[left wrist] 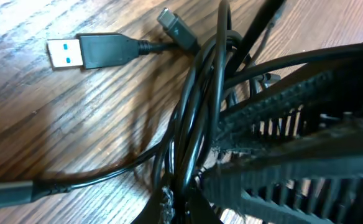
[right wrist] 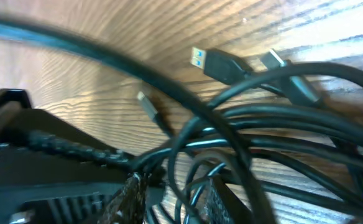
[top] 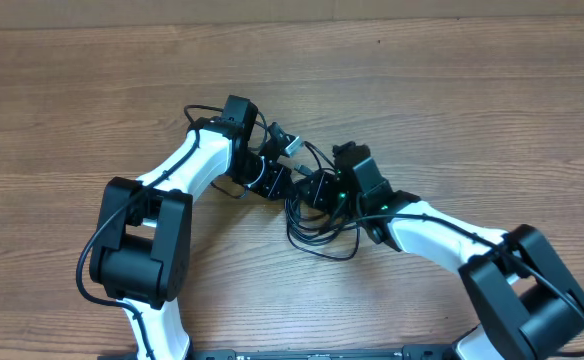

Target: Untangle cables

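Two arms (top: pixel 187 165) fold inward over the bench (top: pixel 452 90), where the cables (top: pixel 317 238) lie tangled; my left gripper (top: pixel 272 180) clenches them, and whether my right gripper (top: pixel 317 188) holds anything I cannot tell.

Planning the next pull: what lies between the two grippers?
The overhead view shows tangled cables bridging the short gap between the left gripper and the right gripper.

Bright, even light; nearest cables (right wrist: pixel 275 115) look blurred.
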